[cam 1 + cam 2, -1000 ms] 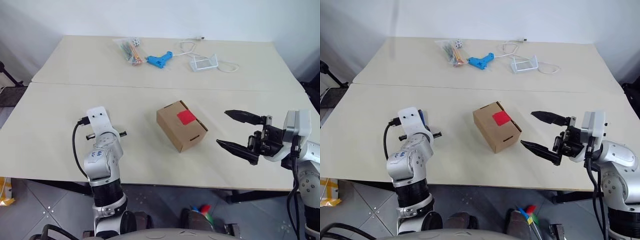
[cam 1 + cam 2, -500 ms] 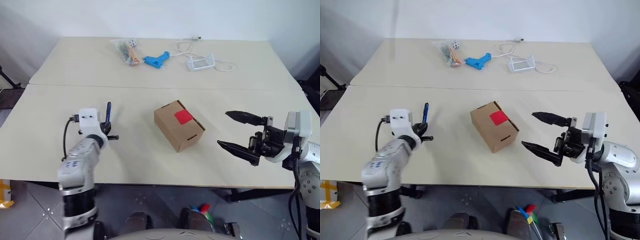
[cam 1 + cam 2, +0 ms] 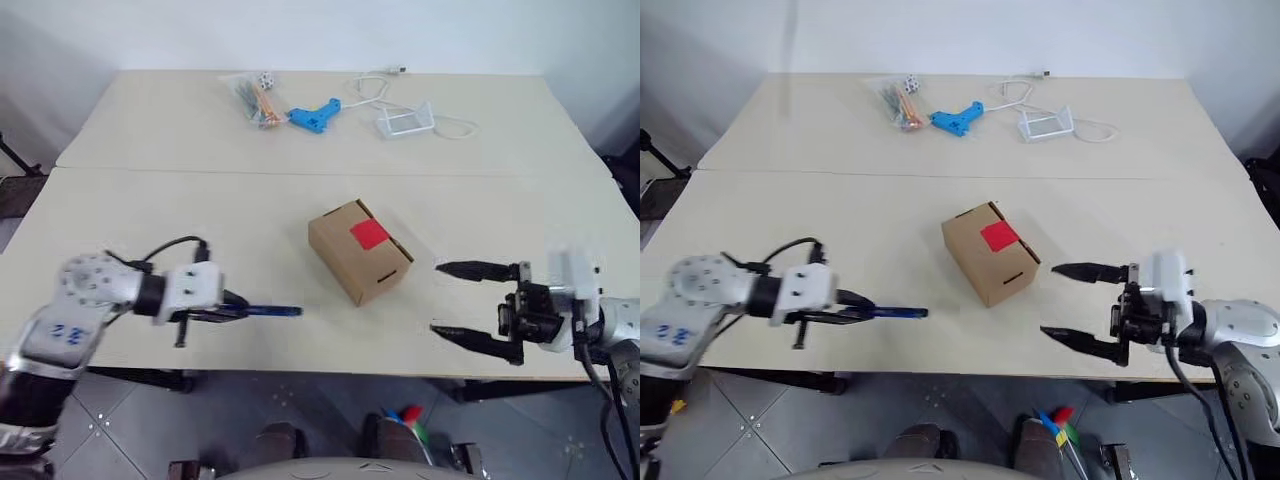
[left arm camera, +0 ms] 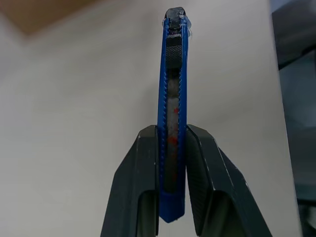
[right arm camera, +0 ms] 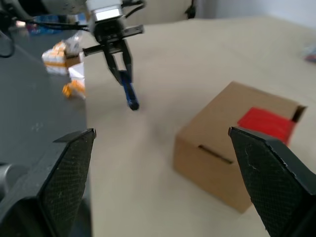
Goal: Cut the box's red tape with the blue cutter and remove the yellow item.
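Observation:
The brown cardboard box (image 3: 360, 255) sits mid-table with the red tape (image 3: 370, 234) across its top flap. To its left, my left gripper (image 3: 225, 311) is shut on the blue cutter (image 3: 268, 311), which slants down and points at the box with a gap between them. In the left wrist view the cutter (image 4: 173, 98) sticks out between both fingers (image 4: 143, 187). To the right of the box, my right gripper (image 3: 437, 298) stands open and empty, its fingers pointing at the box (image 5: 237, 158). The yellow item is out of view.
At the table's far side lie a light-blue gun-shaped tool (image 3: 315, 115), a clear bag of coloured sticks (image 3: 255, 98) and a clear stand with a white cable (image 3: 405, 120). Both grippers hang near the table's front edge (image 3: 330, 372).
My left arm swung outward, turning the cutter from upright to slanting down and pointing at the box. The right gripper sank slightly and drew back toward the front edge, still open.

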